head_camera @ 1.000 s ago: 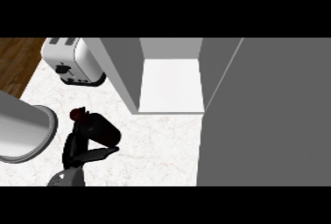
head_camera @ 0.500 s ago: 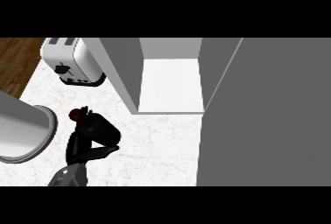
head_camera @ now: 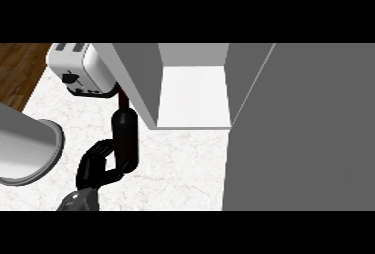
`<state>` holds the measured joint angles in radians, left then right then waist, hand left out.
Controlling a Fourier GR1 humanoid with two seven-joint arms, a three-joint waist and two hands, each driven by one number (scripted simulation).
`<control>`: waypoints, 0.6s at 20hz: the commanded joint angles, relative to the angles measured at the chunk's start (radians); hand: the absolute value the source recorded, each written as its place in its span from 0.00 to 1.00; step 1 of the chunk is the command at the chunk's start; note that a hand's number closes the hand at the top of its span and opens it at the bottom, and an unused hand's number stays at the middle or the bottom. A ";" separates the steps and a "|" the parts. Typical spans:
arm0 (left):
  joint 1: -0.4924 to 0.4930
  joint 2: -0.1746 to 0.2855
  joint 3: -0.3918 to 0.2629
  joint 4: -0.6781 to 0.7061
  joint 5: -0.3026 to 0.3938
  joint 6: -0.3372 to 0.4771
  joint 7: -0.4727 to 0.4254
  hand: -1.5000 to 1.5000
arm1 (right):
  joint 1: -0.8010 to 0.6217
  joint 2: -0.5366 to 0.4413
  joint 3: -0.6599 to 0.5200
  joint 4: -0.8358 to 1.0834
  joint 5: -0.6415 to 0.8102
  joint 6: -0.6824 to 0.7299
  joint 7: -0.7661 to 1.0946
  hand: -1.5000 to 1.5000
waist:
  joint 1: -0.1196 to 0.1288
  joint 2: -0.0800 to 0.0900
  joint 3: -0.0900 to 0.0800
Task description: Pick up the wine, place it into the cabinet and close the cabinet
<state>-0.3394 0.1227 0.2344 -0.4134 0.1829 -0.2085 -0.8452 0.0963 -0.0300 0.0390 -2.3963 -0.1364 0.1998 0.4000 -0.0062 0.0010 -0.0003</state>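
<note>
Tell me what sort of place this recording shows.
Most likely a kitchen: a toaster stands on a pale marbled counter beside an open cabinet, and the left hand holds a wine bottle.

Bright, even light; soft shadows.

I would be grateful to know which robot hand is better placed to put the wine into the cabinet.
The left robot hand: it is curled round the wine bottle, which sits just left of the open cabinet. The right robot hand is not in view.
</note>
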 commanded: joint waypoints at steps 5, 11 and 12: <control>0.031 0.020 -0.031 0.033 -0.018 -0.077 -0.053 1.00 | -0.045 -0.023 -0.041 0.002 -0.050 0.006 0.034 0.00 | 0.003 0.000 0.000; 0.259 -0.009 -0.100 -0.019 -0.055 -0.183 -0.183 1.00 | -0.013 -0.024 -0.070 0.010 -0.056 0.011 0.010 0.00 | 0.011 -0.001 0.000; 0.213 0.001 -0.092 -0.055 -0.039 -0.180 -0.145 1.00 | -0.044 0.000 -0.008 0.012 0.011 -0.017 0.026 0.00 | 0.010 -0.001 0.000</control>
<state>-0.2310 0.1289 0.1526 -0.4904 0.1405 -0.3001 -0.9266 0.0751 -0.0394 0.0086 -2.3921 -0.1493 0.1967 0.4161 -0.0019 -0.0089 0.0084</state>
